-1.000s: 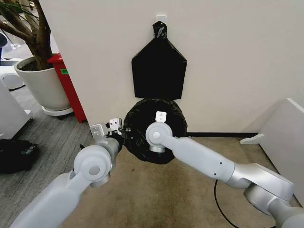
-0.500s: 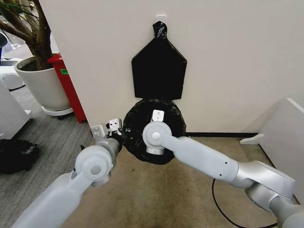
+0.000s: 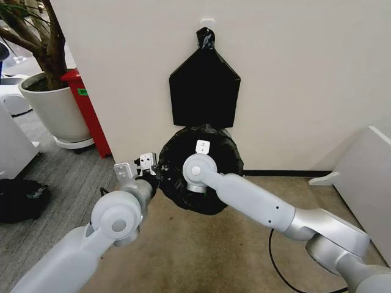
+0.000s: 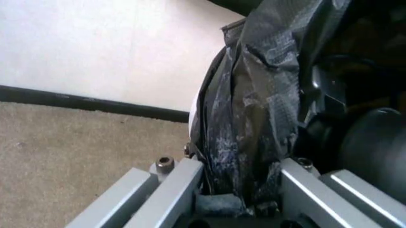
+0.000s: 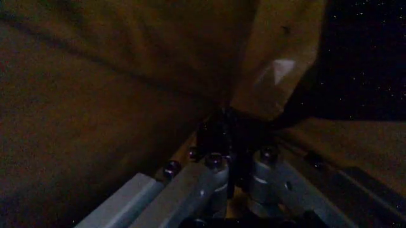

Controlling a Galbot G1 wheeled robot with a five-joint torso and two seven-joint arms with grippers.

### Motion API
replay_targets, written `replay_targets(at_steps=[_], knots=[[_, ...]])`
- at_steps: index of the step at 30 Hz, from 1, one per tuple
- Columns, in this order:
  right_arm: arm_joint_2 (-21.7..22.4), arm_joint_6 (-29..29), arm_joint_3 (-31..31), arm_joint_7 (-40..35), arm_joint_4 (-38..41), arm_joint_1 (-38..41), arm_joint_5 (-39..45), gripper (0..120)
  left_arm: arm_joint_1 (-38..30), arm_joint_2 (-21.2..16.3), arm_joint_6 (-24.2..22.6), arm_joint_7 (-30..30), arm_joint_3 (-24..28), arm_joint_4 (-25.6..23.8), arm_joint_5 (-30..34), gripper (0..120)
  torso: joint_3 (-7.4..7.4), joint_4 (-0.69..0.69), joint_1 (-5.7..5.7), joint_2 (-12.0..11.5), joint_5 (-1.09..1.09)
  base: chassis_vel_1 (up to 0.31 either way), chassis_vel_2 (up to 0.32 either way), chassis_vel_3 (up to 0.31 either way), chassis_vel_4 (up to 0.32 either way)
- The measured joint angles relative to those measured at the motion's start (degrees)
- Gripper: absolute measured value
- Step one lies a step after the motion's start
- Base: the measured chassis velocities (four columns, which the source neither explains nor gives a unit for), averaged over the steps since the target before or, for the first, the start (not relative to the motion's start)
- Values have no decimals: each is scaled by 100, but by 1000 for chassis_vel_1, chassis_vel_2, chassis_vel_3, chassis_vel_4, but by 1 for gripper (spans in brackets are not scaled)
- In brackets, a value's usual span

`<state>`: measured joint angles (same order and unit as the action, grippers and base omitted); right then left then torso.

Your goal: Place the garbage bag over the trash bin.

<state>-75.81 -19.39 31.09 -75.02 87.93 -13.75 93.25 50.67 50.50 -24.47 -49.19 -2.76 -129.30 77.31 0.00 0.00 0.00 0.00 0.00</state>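
The glossy black garbage bag [image 3: 214,155] is draped over the trash bin against the wall, which it hides in the head view. A thin white sliver of the trash bin [image 4: 193,118] shows beside the crinkled garbage bag [image 4: 254,95] in the left wrist view. My left gripper [image 3: 148,166] is at the bag's left edge, and up close the left gripper [image 4: 238,173] is shut on a fold of the film. My right forearm reaches into the bag's mouth. Inside, in the dark, my right gripper [image 5: 238,166] stands with its fingers close together, pinching the film.
A knotted black bag bundle [image 3: 203,85] hangs on the wall just above. A large white plant pot [image 3: 55,110] and a red object [image 3: 85,113] stand at the left. A white panel [image 3: 366,177] is at the right, with a black cable [image 3: 276,256] on the carpet.
My right arm has shifted a little left and farther into the bag. The bag's top edge has risen toward the wall. My left gripper keeps its hold at the left edge.
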Motion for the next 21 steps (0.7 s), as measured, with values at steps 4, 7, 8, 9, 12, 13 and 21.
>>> replay_targets(at_steps=[4,7,8,9,12,13,21], knots=[[21,23,-9,-33,109,-8,30,0,6,4,-1,3,2,17,7,0,0,0,0,0,0,0,0,0,0],[106,81,40,-135,379,6,192,0,-7,23,-1,4,-6,117,1,0,0,0,0,0,0,0,0,0,0],[151,104,76,-188,514,24,288,0,-19,33,0,4,-11,156,-3,0,0,0,0,0,0,0,0,0,0],[163,111,86,-200,551,30,316,0,-24,37,1,4,-14,172,-5,0,0,-1,0,0,0,0,0,0,0],[242,174,170,-291,787,77,518,0,-36,57,8,4,-22,238,-18,0,0,-1,0,0,0,0,0,0,0],[258,189,191,-319,849,86,579,0,-36,62,9,4,-22,253,-24,0,0,-1,0,0,0,0,0,0,0],[191,156,215,-322,723,-44,646,0,-33,42,15,5,-26,200,-39,0,0,0,0,0,0,0,0,0,0]])
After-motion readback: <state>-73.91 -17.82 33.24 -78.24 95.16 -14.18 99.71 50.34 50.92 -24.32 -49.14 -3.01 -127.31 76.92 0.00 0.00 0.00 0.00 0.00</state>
